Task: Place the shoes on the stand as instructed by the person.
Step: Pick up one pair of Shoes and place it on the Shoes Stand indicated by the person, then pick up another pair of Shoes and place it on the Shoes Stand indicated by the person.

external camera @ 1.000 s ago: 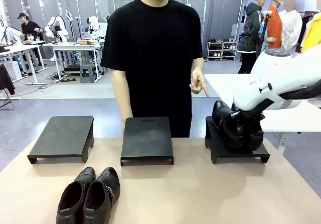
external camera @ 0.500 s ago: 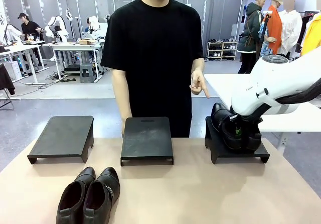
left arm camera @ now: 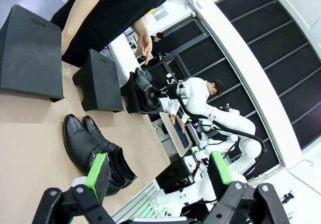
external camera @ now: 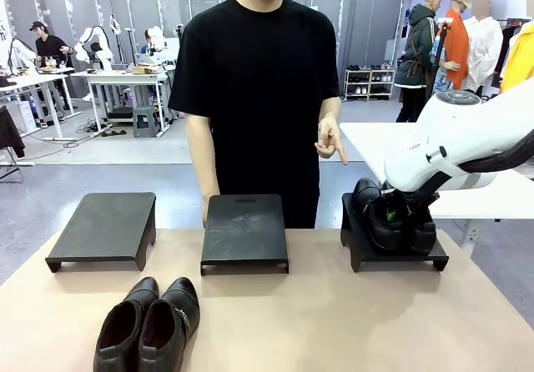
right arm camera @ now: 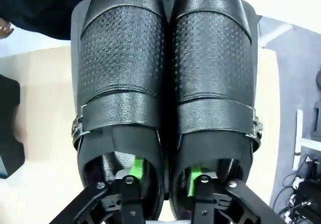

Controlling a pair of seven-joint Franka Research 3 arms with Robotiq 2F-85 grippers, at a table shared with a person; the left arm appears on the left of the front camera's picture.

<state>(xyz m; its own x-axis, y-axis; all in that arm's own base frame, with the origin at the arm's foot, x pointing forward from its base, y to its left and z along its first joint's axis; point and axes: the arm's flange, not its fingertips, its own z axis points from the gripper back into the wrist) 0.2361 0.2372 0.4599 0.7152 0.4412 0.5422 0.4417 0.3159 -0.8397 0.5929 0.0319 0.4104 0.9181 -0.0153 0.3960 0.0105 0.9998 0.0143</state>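
1. Now, the step in hand looks like the release of the first pair [external camera: 390, 222] on the right stand [external camera: 392, 263], the one toward which the person's hand [external camera: 330, 143] points w/ one finger down.
2. The R gripper [right arm camera: 165, 170] has one finger in each shoe opening, w/ the two inner walls between the green pads [right arm camera: 134, 166]. Whether the pads press on these walls or stand a little off them, I cannot tell from the wrist view.
3. The first pair sits side by side on the stand top, toes away from the robot, heels near the gripper. It tilts with the stand top, toes higher than heels.
4. To do it well: get the pads clear of the walls first, then lift straight up out of the openings. A sideways pull may catch a heel rim and drag a shoe, bc the pair takes nearly all the width of the stand.
5. After the lift, check that both heels rest on the stand and not over its near edge.
6. The L gripper [left arm camera: 158, 170] is spread wide w/ nothing between its pads. It is near the second pair [external camera: 150, 322], which lies on the table [external camera: 350, 322] in front of the left stand [external camera: 104, 226] and the middle stand [external camera: 244, 230].
7. The pos. for that pair depends on where the person points next, so better wait for the sign.
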